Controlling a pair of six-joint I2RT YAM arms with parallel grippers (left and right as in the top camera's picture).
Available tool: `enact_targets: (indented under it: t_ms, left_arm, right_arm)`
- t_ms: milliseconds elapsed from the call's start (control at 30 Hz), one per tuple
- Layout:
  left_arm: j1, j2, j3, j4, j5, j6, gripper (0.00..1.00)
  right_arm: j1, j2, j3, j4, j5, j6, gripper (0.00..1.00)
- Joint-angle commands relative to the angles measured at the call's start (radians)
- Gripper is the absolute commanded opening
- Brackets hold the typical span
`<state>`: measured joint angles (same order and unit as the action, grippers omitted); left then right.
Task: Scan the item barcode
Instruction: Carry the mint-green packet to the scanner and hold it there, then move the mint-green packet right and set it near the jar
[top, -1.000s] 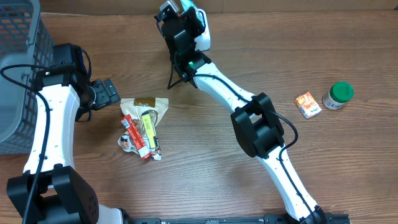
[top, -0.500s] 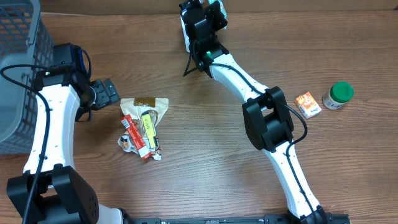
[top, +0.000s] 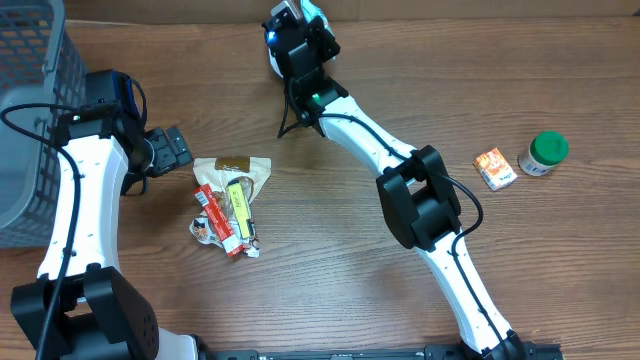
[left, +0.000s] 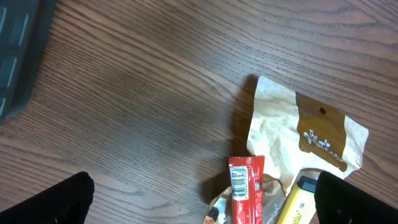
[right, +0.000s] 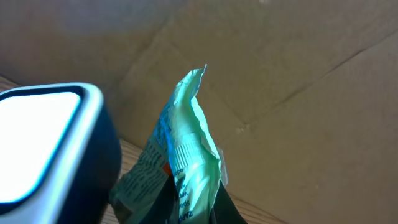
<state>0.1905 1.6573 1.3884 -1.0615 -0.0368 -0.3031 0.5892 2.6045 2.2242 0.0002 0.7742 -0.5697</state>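
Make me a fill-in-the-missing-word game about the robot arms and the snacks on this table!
The right gripper is shut on a crinkly plastic packet coloured light ____.
The left gripper is wide ____ and holds nothing.
Next to the green-lidded white jar lies a small cardboard box whose colour is ____.
Beside the packet stands a dark scanner with a glowing ____ top.
Missing words: green, open, orange, white.
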Motion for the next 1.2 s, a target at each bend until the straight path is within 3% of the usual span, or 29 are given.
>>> enact_targets:
  t_ms: [0,267,467,533,833,1067,1167]
  left_arm:
    - [-0.001,-0.003,0.019,0.000,0.004,0.019,1.00]
    - [-0.001,-0.003,0.019,0.000,0.003,0.019,1.00]
    - [-0.001,-0.003,0.019,0.000,0.004,0.019,1.00]
    - [-0.001,-0.003,0.019,0.000,0.004,0.019,1.00]
    - [-0.001,-0.003,0.019,0.000,0.004,0.019,1.00]
    - [-0.001,-0.003,0.019,0.000,0.004,0.019,1.00]
    - [-0.001,-0.003,0.019,0.000,0.003,0.019,1.00]
  right_arm:
    - [-0.006,0.001,0.007,0.046,0.043,0.020,0.04]
    - [-0.041,0.001,0.008,0.152,0.148,-0.003,0.04]
    - [-0.031,0.001,0.009,0.444,0.167,-0.291,0.04]
    - [-0.022,0.001,0.009,0.463,0.153,-0.352,0.03]
    - [-0.016,0.002,0.007,0.170,0.047,-0.230,0.04]
    - [-0.015,0.001,0.007,0.162,0.037,-0.159,0.04]
    - [-0.015,-0.008,0.009,0.230,0.139,-0.159,0.03]
